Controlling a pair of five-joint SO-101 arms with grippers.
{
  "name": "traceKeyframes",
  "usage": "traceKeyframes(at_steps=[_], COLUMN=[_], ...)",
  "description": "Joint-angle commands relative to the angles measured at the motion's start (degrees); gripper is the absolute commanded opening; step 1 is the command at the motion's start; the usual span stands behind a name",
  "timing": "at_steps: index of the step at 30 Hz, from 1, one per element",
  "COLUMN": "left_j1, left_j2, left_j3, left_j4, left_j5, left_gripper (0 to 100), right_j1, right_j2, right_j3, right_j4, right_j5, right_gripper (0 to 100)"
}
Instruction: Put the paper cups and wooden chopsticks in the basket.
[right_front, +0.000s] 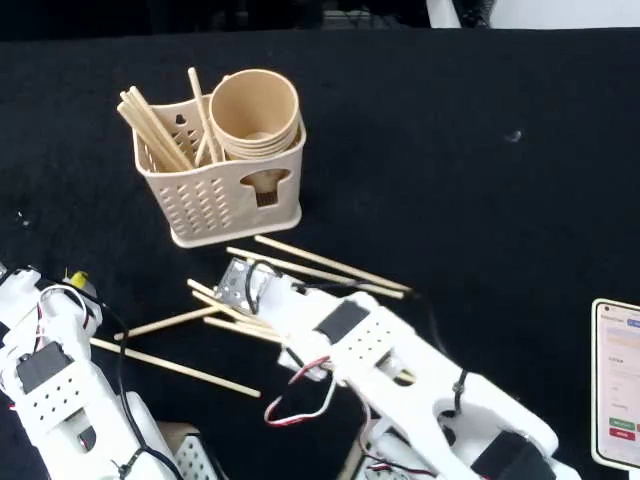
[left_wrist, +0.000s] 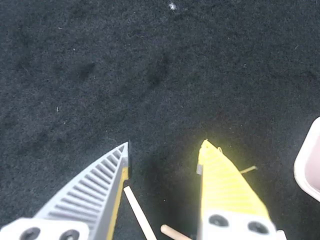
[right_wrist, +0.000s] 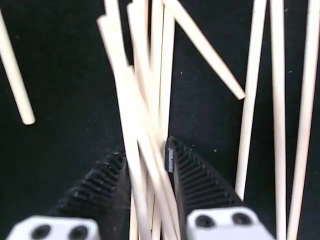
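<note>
A beige basket (right_front: 222, 195) stands at the back left with stacked paper cups (right_front: 255, 112) and several chopsticks (right_front: 153, 130) upright in it. More wooden chopsticks (right_front: 318, 268) lie loose on the black cloth in front of it. My right gripper (right_front: 236, 290) is down among them, shut on a bundle of chopsticks (right_wrist: 143, 150) that runs between its black fingers (right_wrist: 192, 175). My left gripper (left_wrist: 162, 152) hovers open over bare cloth at the left edge, near two chopstick ends (left_wrist: 140, 217).
A phone (right_front: 617, 385) lies at the right edge of the table. Two long chopsticks (right_front: 175, 366) lie between the arms. Bare black cloth (right_front: 480, 150) stretches right of the basket.
</note>
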Motion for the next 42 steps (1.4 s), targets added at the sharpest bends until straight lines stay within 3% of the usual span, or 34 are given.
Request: traceKeyframes(at_steps=[1,8,14,17,32,42], left_j1=[-0.4,-0.5,-0.4,-0.4,-0.4,-0.5], left_j2=[-0.4,-0.4,-0.4,-0.4,-0.3,-0.3], left_j3=[-0.6,-0.6,-0.6,-0.6,-0.5,-0.5], left_j4=[-0.9,-0.9,-0.9,-0.9,-0.9,-0.9], left_j5=[0.4,0.4,0.4,0.4,0.4,0.4], left_gripper=[23,23,23,23,23,23], right_j1=[-0.5,-0.5,-0.5,-0.6,-0.6,-0.9], right_j2=[-0.7,-5.6,-17.2,-23.0,-27.7,-28.3], right_j3=[-1.0,-2.9,-15.5,-19.7,-20.5,-22.3], right_j4=[-1.1,0.5,15.6,18.5,-2.8,-4.6], right_j5=[0.6,0.5,0.0,-2.2,-5.1,-8.7], right_gripper=[0.5,1.0,1.0,1.0,1.0,1.0])
